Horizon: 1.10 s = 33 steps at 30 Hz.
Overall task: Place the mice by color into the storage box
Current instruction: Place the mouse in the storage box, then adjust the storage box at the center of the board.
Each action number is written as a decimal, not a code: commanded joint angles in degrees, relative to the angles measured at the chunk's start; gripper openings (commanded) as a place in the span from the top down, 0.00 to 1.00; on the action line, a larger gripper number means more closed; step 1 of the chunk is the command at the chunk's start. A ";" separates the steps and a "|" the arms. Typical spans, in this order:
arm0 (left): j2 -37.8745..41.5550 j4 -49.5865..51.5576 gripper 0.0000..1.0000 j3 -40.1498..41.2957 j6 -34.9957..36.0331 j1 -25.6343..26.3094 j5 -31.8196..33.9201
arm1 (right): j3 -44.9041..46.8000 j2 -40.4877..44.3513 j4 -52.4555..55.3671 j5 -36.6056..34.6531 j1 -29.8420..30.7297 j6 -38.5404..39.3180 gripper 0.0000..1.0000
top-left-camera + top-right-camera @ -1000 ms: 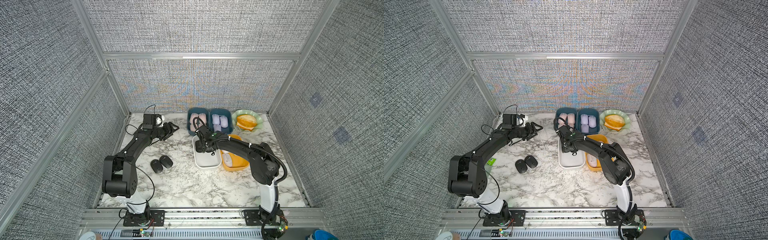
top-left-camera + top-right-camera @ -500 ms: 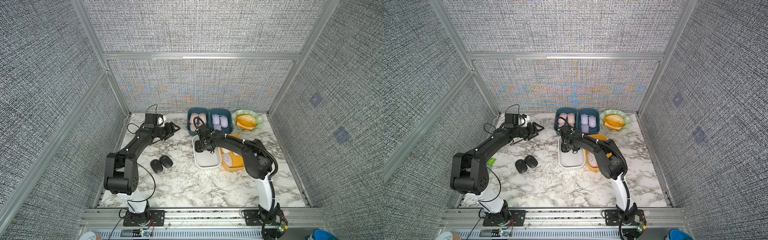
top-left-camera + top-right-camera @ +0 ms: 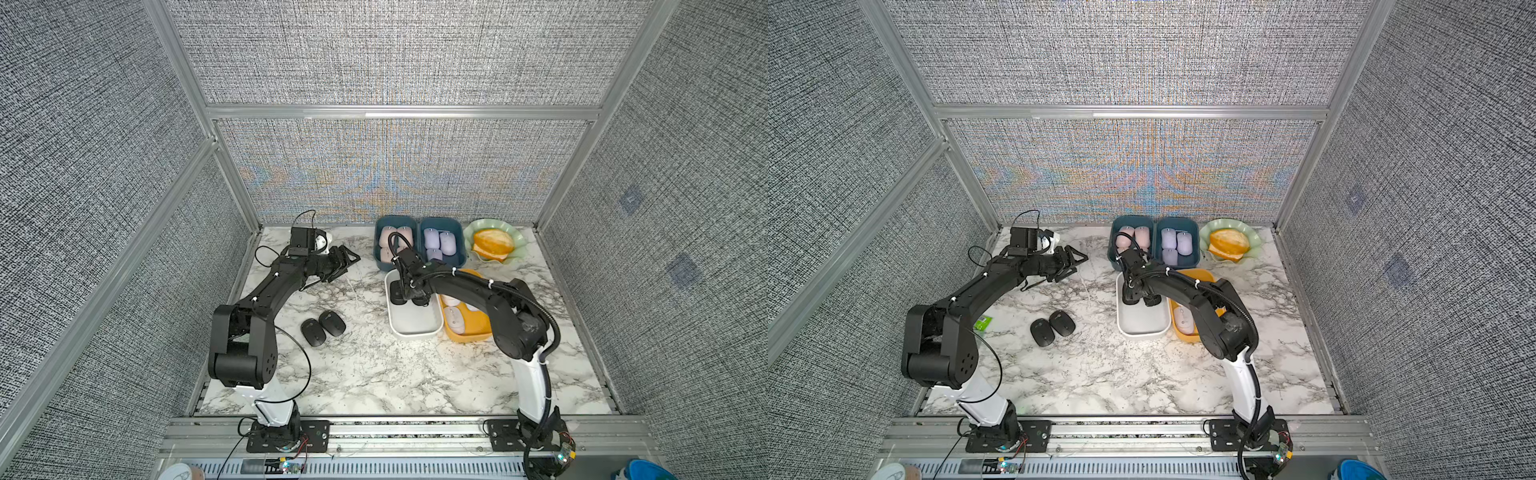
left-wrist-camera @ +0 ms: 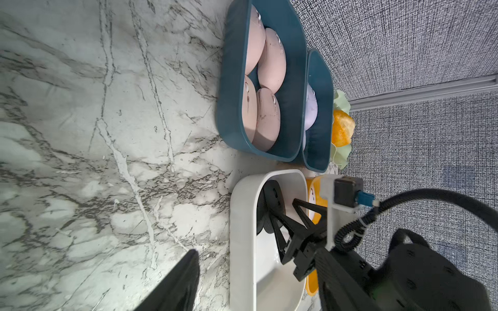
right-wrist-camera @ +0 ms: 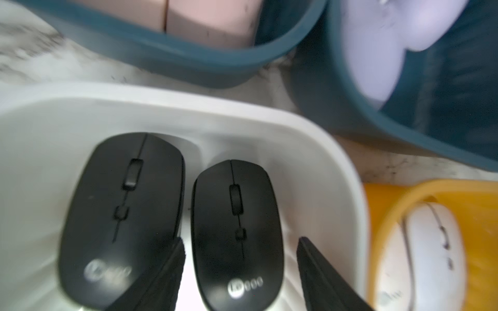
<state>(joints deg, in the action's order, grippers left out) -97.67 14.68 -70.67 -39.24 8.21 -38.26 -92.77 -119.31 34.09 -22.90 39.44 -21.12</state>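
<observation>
Left gripper (image 3: 351, 264) hangs over the marble table (image 3: 374, 374) at 10 o'clock, jaws apart, nothing between them. At its 7 o'clock you've got two loose black mice (image 3: 312, 332) just beside each other on the table. At their 3 o'clock sits the white box (image 3: 415, 320) with two more black mice (image 5: 121, 204) inside. Right gripper (image 5: 241, 239) is down in it, jaws wide, straddling one of them, with a gap at one finger. Yellow box (image 3: 469, 334) at 3 o'clock holds white mice (image 3: 455, 320). Pink mice (image 3: 403, 235) and lilac mice (image 3: 446, 243) lie in the teal boxes (image 3: 377, 253) at 12.

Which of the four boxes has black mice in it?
The white box, with two black mice inside; the blue boxes hold pink mice and lilac mice, the yellow box white ones.
</observation>
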 commanded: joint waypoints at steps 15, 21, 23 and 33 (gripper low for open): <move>1.21 -1.11 0.30 0.36 0.06 0.29 -0.46 | 22.97 21.77 -0.23 2.08 -8.94 -3.61 0.47; 1.06 -0.49 0.30 0.06 0.55 0.85 0.24 | 25.29 20.41 -2.51 8.72 -9.23 -1.98 0.48; 0.99 -0.04 0.30 -0.14 0.91 0.95 0.64 | 24.38 19.28 -2.55 9.53 -8.40 -1.85 0.48; 0.59 0.61 0.30 -0.47 1.54 1.11 1.48 | 22.68 17.46 -3.62 12.00 -5.13 -3.13 0.48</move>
<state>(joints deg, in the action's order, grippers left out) -96.95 15.07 -70.72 -38.94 9.26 -37.47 -69.82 -101.78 31.48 -13.06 33.80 -23.33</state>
